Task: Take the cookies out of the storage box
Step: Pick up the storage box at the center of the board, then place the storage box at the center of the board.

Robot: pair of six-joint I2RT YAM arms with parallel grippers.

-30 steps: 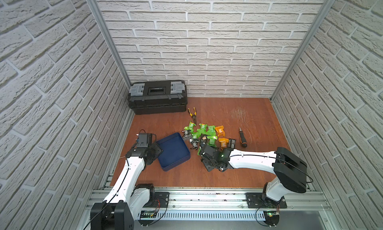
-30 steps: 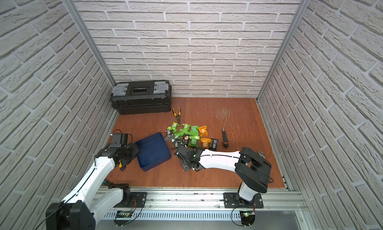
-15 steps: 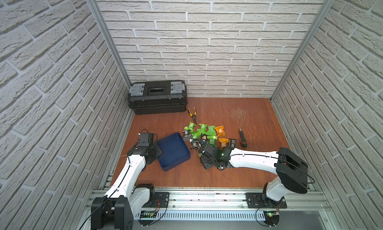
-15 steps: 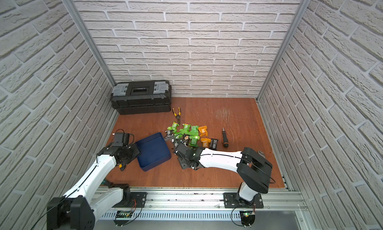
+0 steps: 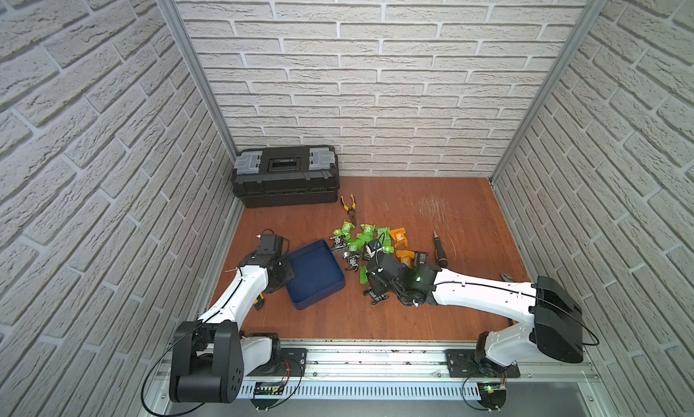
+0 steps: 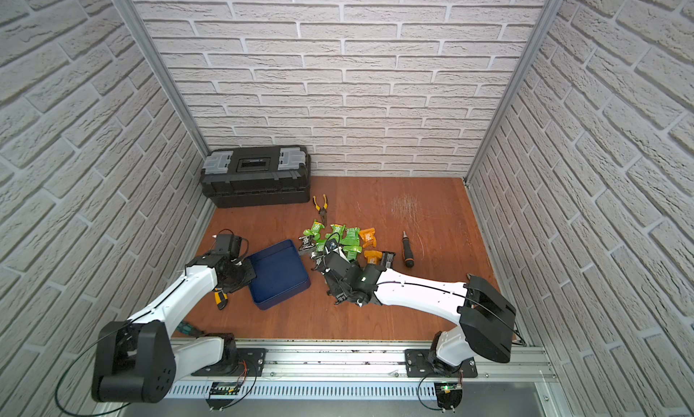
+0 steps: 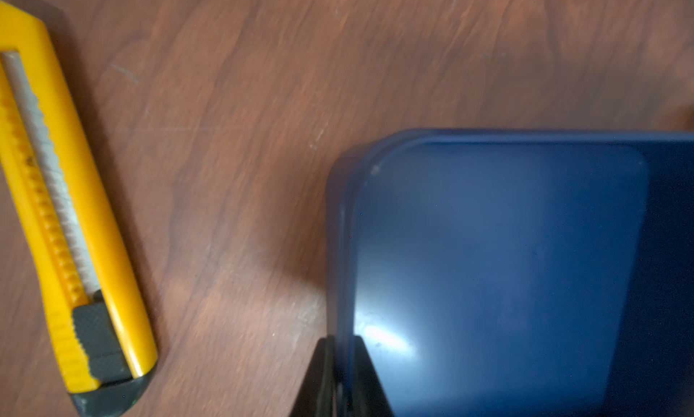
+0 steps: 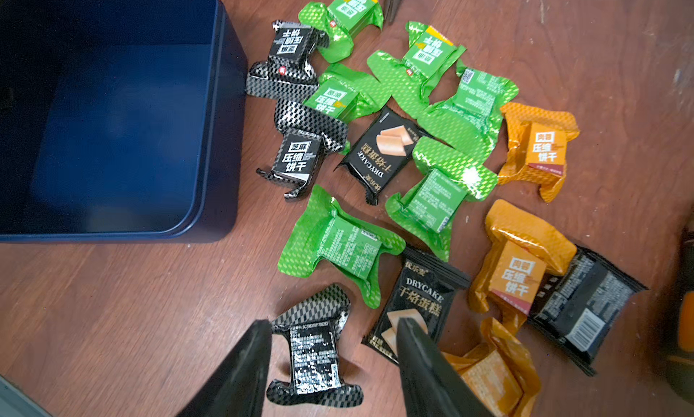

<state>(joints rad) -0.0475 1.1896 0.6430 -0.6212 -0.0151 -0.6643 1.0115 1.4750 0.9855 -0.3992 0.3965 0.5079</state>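
The storage box (image 5: 315, 272) (image 6: 279, 272) is a shallow navy tray lying left of centre on the wooden floor, with nothing inside it. My left gripper (image 7: 343, 343) is shut on its left wall (image 7: 340, 246), one finger inside and one outside. The cookies (image 5: 370, 238) (image 6: 340, 238) are green, orange and black foil packets scattered on the floor just right of the box (image 8: 225, 133). My right gripper (image 8: 333, 323) (image 5: 377, 289) hangs open at the near edge of that pile. A black chequered packet (image 8: 313, 355) lies on the floor below its fingers, apart from both.
A yellow utility knife (image 7: 67, 216) (image 6: 219, 298) lies left of the box beside my left arm. A black toolbox (image 5: 285, 176) stands at the back left. Yellow-handled pliers (image 5: 349, 205) lie behind the pile. A screwdriver (image 5: 439, 248) lies to the pile's right.
My left gripper has moved up to the box's left wall and closed on it. My right gripper has risen at the near edge of the pile, opening wider.
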